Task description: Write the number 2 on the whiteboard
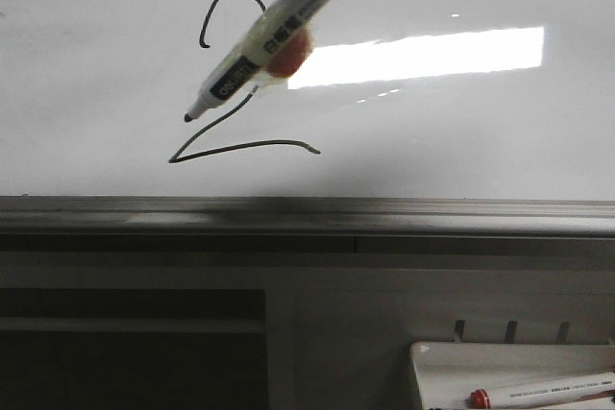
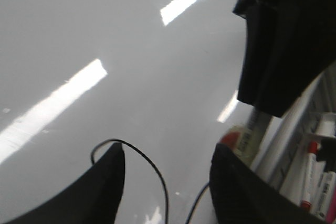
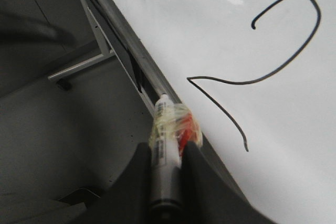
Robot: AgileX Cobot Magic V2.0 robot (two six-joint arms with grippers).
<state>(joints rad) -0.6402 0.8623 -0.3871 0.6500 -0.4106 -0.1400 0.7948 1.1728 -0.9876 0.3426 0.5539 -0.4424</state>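
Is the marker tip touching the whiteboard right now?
Cannot tell. In the front view the marker tip overlaps the whiteboard; the right wrist view hides the tip.

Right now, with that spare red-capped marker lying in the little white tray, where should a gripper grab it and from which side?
Probably the white barrel of the spare marker, clear of its red cap, coming straight down from above. It lies flat and nearly level in the tray, whose raised rim would hinder a sideways approach; set the jaws across the barrel.
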